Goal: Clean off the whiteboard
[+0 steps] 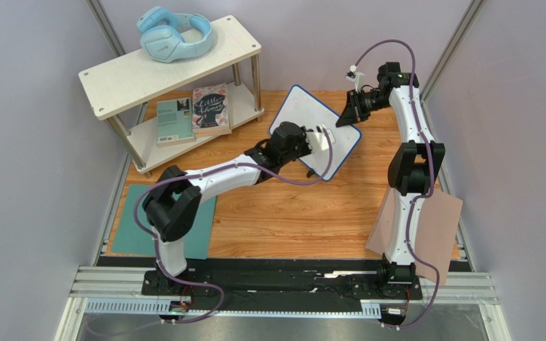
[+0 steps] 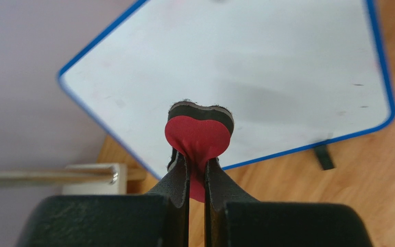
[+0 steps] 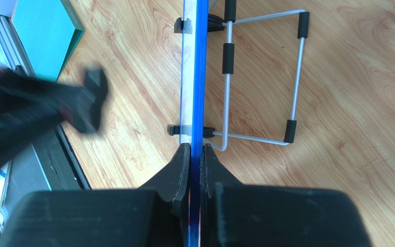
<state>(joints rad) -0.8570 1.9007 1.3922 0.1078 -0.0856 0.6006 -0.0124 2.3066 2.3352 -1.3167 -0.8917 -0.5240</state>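
Note:
The whiteboard [image 1: 304,121], white with a thin blue rim, leans on a wire stand [image 3: 266,77] at the back middle of the wooden table. Its face [image 2: 235,67] looks almost clean, with a few faint specks at the right. My left gripper [image 2: 197,164] is shut on a small red heart-shaped eraser [image 2: 198,135] with a black felt face, held just in front of the board's lower part. In the top view the left gripper [image 1: 318,138] sits over the board's middle. My right gripper [image 3: 195,154] is shut on the whiteboard's blue edge [image 3: 197,77], at the board's upper right side [image 1: 347,114].
A white two-level shelf [image 1: 169,64] stands at the back left with blue headphones [image 1: 176,35] on top and two books [image 1: 194,114] below. A teal mat [image 1: 130,227] lies front left, a pinkish-tan sheet [image 1: 439,227] front right.

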